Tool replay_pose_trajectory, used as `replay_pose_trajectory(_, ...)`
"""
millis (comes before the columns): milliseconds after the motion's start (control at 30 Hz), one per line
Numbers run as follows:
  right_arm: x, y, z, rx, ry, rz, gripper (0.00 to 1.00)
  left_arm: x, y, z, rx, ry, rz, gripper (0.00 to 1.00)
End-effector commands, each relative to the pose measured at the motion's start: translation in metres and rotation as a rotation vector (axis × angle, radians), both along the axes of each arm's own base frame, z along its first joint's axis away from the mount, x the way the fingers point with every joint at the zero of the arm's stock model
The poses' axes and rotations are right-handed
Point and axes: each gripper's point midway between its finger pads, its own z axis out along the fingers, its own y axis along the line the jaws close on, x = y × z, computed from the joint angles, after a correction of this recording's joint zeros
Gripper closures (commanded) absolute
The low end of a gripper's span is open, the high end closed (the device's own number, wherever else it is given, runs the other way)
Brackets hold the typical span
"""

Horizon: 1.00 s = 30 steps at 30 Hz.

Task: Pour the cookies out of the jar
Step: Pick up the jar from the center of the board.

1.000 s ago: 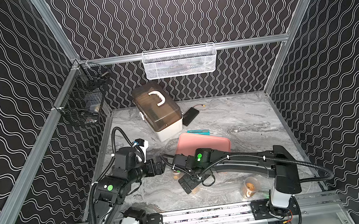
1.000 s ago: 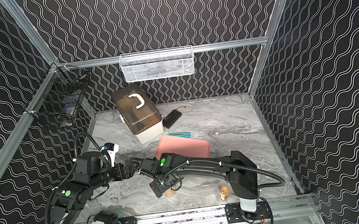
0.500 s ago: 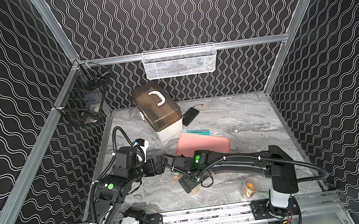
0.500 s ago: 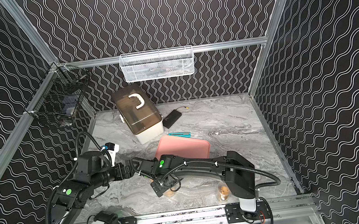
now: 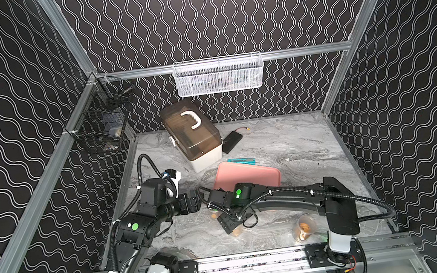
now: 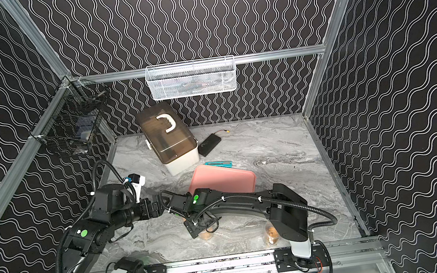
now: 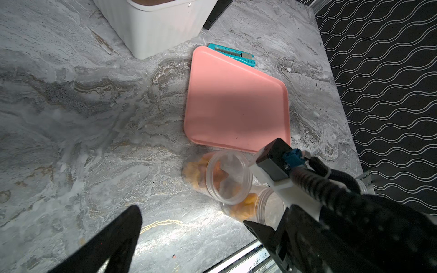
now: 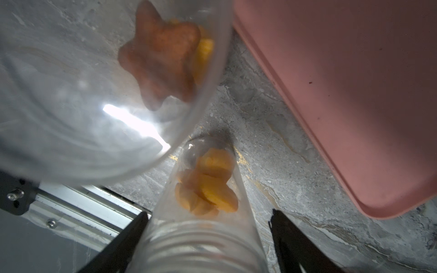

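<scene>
Two clear, lidless jars stand on the marble table by the near edge of the pink tray [image 7: 236, 99]. The jar [image 8: 203, 227] with yellow-orange cookies [image 8: 208, 186] stands between the fingers of my right gripper [image 8: 209, 212]; one finger touches it and a gap remains at the other. In a top view this jar [image 5: 237, 231] pokes out under the right gripper [image 5: 231, 224]. The second jar [image 7: 228, 179] stands beside it and holds a brown star [image 8: 160, 59]. My left gripper [image 7: 190, 215] hovers wide open and empty beside both jars.
A third jar [image 5: 305, 227] of cookies stands upright near the right arm's base. Behind the tray lie a teal utility knife [image 5: 240, 159], a black device [image 5: 231, 141] and a white box with a brown lid [image 5: 191, 135]. The metal rail [image 5: 256, 261] borders the front.
The right gripper's fingers have drawn in around the standing jar, and the right arm has shifted slightly left. The left arm has stayed put.
</scene>
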Motion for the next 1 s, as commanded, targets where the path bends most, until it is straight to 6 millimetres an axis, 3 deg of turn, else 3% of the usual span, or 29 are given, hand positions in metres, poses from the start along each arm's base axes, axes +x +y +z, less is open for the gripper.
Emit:
replay_pose_trajectory(0, -0.002, -0.002, -0.003, -0.009, 0.007, -0.009, 0.18, 0.001, -0.001, 0.001, -0.011, -0.001, 0.005, 0.01)
replay_pose_trajectory(967, -0.001, -0.010, 0.007, -0.003, -0.004, -0.027, 0.28, 0.001, -0.001, 0.001, -0.010, 0.001, 0.003, 0.01)
